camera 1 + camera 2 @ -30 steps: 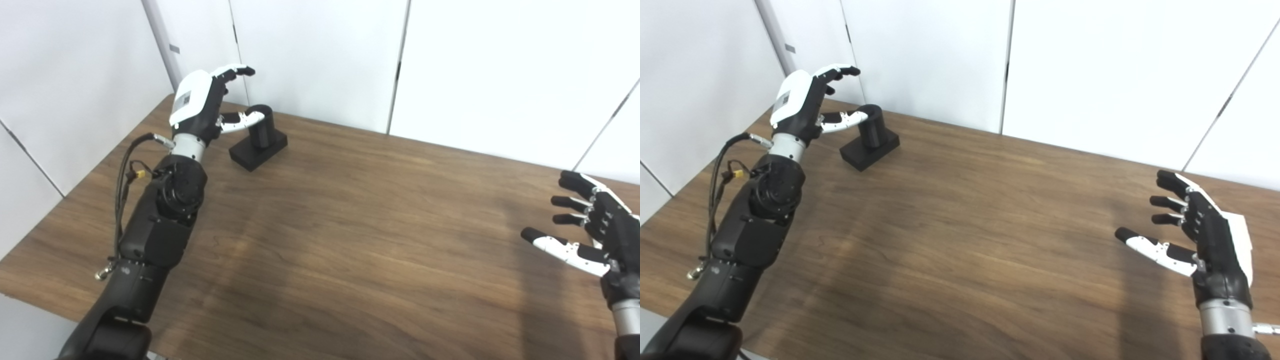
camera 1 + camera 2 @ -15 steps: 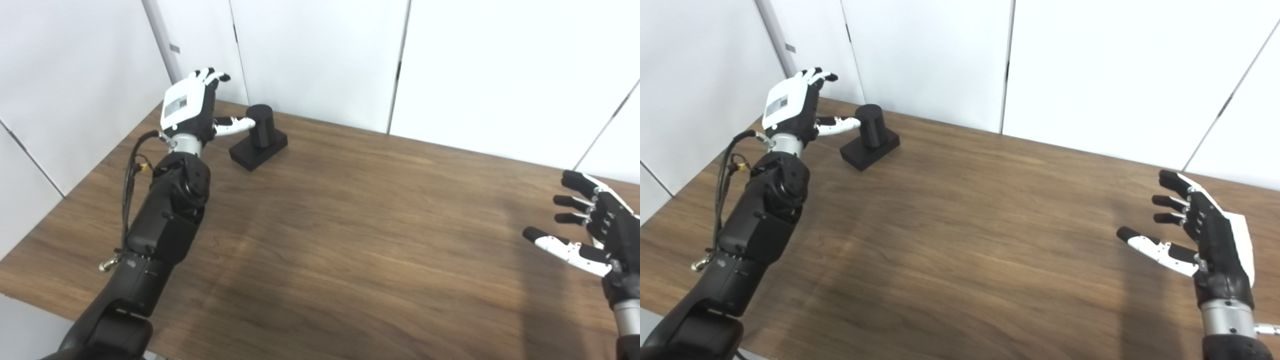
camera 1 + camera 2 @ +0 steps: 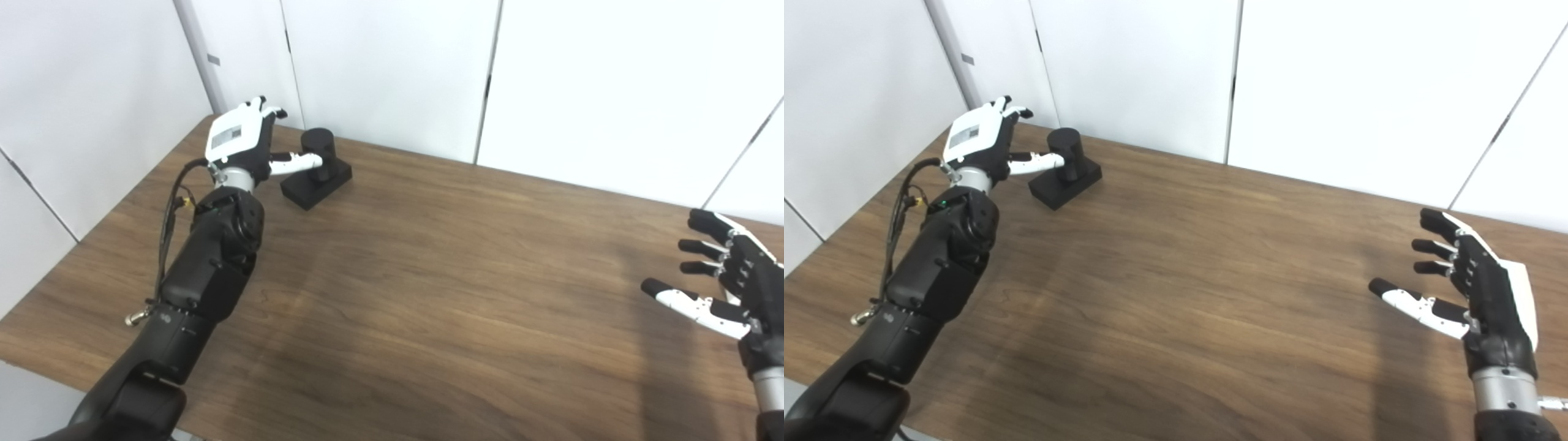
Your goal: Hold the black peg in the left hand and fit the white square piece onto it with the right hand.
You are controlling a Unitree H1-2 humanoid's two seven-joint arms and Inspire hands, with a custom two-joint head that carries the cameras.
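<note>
The black peg [image 3: 320, 154], a short cylinder on a flat black base [image 3: 315, 182], stands at the far left of the wooden table [image 3: 429, 294]. My left hand [image 3: 242, 142] is beside it on its left, open, its thumb reaching across the front of the cylinder while the fingers stay spread behind. My right hand [image 3: 1470, 288] hovers open, palm turned inward, above the table's right side and holds nothing. No white square piece shows in either view.
White wall panels [image 3: 392, 67] rise right behind the table's far edge, close to the peg. The table's left edge runs just past my left arm [image 3: 202, 275]. Bare wood lies between the two hands.
My left hand has turned palm-down, dropped lower and drawn in beside the peg, its thumb now across the cylinder. The right hand has barely moved.
</note>
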